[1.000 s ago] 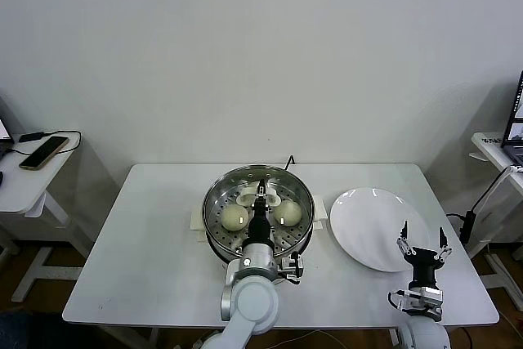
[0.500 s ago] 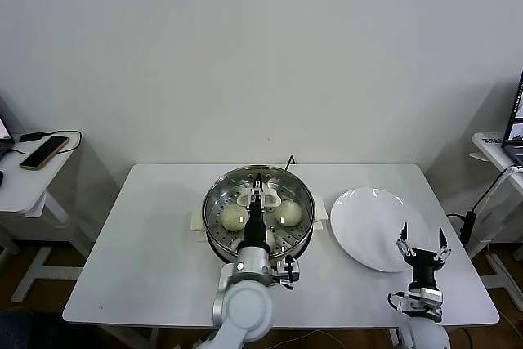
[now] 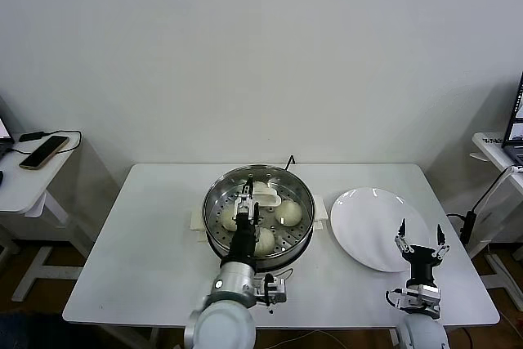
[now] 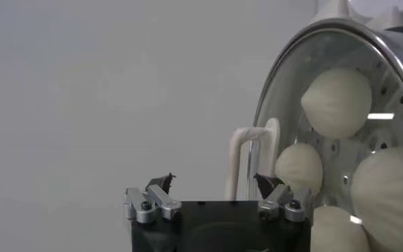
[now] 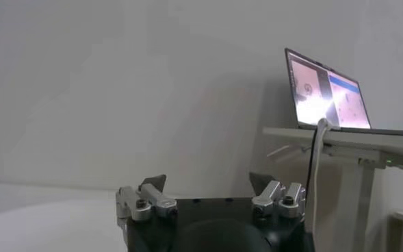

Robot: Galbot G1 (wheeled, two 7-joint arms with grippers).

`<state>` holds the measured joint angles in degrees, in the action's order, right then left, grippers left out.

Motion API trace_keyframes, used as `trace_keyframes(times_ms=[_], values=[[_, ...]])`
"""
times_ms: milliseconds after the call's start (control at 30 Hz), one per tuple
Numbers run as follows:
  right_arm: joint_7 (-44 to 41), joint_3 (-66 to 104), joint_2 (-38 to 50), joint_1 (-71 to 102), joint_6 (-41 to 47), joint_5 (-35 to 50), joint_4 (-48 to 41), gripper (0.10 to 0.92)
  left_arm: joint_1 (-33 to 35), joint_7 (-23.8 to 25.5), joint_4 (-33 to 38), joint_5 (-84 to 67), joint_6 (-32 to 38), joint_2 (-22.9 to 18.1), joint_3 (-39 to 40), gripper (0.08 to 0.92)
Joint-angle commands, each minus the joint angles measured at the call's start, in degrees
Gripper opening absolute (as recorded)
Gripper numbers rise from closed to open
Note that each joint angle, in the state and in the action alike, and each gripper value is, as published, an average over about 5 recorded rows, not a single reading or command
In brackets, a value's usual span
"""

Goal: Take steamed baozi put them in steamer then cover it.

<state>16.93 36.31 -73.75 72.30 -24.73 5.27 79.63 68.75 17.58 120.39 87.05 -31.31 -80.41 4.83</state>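
The steel steamer [image 3: 209, 217] stands mid-table with the clear glass cover [image 4: 291, 82] lying on it. The cover's white handle [image 3: 266, 197] [image 4: 248, 159] sticks up at its centre. Through the glass I see several cream baozi [image 3: 288, 212] [image 4: 336, 103]. My left gripper [image 3: 246, 203] [image 4: 215, 181] hovers over the pot's near-left part, open and holding nothing, with the handle just beyond its fingertips. My right gripper [image 3: 420, 234] [image 5: 208, 181] waits open and empty at the table's near right.
A bare white plate [image 3: 372, 226] lies right of the steamer, just ahead of the right gripper. The white table [image 3: 147, 243] has bare room on its left. A phone [image 3: 43, 153] rests on a side table at far left. A laptop [image 5: 328, 92] stands on a stand at right.
My left gripper has let go of the cover's handle and opened. It has drawn back toward me and a little to the left. The right arm has stayed still.
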Motion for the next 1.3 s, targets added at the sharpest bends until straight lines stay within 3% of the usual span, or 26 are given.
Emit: trace_keyframes(times_ms=[33, 133, 267, 367, 467, 633, 900, 1300], values=[[0.0, 0.1, 0.0, 0.2, -0.2, -0.2, -0.2, 0.823, 0.8, -3.4, 9.1, -16.9, -0.3, 3.8, -4.5, 0.823], [0.0, 0.2, 0.2, 0.3, -0.3, 0.0, -0.2, 0.823, -1.4, -10.8, 8.2, -29.7, 0.8, 4.2, -8.8, 0.823], [-0.5, 0.2, 0.6, 0.4, -0.4, 0.9, 0.3, 0.823, -5.6, -23.1, -0.1, -47.5, 8.2, 4.3, -16.5, 0.823], [-1.5, 0.1, 1.0, 0.7, -0.3, 2.5, 1.3, 0.823, -8.3, -26.5, -7.7, -59.2, 15.0, 4.7, -22.8, 0.823], [-3.5, -0.4, 1.6, 1.3, 0.2, 4.6, 2.6, 0.823, -10.0, -26.4, -14.4, -71.4, 22.5, 5.7, -27.6, 0.823], [-6.7, -1.9, 2.4, 2.8, 1.9, 8.8, 5.3, 0.823, -10.3, -21.5, -23.7, -84.1, 33.5, 6.8, -32.9, 0.823], [-7.5, -3.7, 2.6, 4.4, 3.5, 10.4, 6.9, 0.823, -7.0, -14.9, -29.3, -93.4, 43.2, 7.7, -37.5, 0.823], [-11.2, -3.3, 2.5, 7.4, 5.0, 14.4, 9.6, 0.823, 2.3, -12.2, -24.8, -92.6, 42.2, 7.8, -39.6, 0.823]])
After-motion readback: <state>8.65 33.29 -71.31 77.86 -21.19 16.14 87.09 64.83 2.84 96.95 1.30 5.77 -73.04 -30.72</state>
